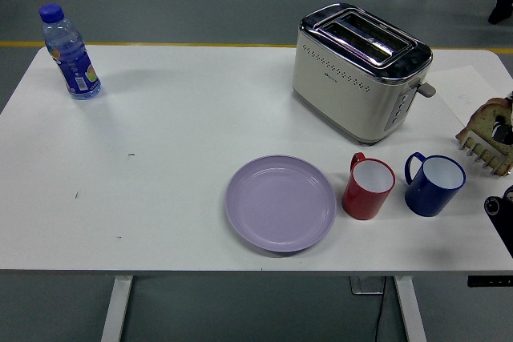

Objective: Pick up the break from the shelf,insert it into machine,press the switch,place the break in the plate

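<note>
Right hand: only a black part of the robot's right hand (501,130) shows at the right edge; its fingers grip the bread.
Bread: a brown slice of bread (486,114) sits at that hand, above the metal toothed shelf (483,154).
Toaster: cream-and-chrome two-slot toaster (359,72), slots empty, stands far right.
Plate: round lilac plate (280,203), empty, near the front edge.
Cups: red mug (368,187) and blue mug (433,184) stand just right of it.
Bottle: blue-capped plastic water bottle (70,54) at the far left corner of the white table (160,158).
</note>
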### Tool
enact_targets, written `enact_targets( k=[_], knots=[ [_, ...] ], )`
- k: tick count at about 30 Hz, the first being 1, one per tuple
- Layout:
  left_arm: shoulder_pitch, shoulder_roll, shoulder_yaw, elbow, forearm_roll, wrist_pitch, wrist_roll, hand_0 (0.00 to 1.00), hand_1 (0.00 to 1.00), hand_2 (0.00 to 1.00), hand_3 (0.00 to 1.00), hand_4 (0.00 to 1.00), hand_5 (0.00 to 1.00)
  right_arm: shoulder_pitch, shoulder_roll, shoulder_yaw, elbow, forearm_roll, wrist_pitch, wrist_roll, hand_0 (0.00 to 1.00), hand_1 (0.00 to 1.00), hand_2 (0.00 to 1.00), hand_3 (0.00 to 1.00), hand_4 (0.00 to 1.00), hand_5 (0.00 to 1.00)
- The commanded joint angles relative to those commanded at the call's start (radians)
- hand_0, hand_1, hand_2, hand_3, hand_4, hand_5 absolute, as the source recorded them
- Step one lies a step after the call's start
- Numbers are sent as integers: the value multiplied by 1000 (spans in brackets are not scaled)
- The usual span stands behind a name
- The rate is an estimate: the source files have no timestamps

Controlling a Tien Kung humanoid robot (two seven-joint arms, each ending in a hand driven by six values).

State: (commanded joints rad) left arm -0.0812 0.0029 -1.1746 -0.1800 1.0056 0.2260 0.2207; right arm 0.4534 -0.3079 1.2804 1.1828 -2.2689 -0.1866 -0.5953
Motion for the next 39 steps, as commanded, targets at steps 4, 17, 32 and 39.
enact_targets(
  k=[4, 17, 32, 39],
  knots=[
    [0, 0, -1, 0, 0, 0, 0, 675, 653, 705, 661, 475, 949, -1, -15, 3, 29, 0, -31, 3, 350, 354, 399, 455, 430, 2],
    [2, -1, -9, 0, 10, 0, 3, 675, 654, 704, 661, 474, 947, 8, -82, 31, 221, 0, -124, 25, 310, 318, 377, 445, 405, 2],
    [9, -3, -17, 0, 23, 1, 8, 675, 654, 704, 661, 474, 947, 142, -85, -11, 313, 81, -204, 95, 291, 303, 364, 434, 388, 2],
    [10, -3, -13, 0, 20, 2, 10, 675, 654, 704, 661, 475, 949, 224, -49, -63, 280, 116, -218, 114, 287, 305, 365, 433, 384, 2]
  ],
)
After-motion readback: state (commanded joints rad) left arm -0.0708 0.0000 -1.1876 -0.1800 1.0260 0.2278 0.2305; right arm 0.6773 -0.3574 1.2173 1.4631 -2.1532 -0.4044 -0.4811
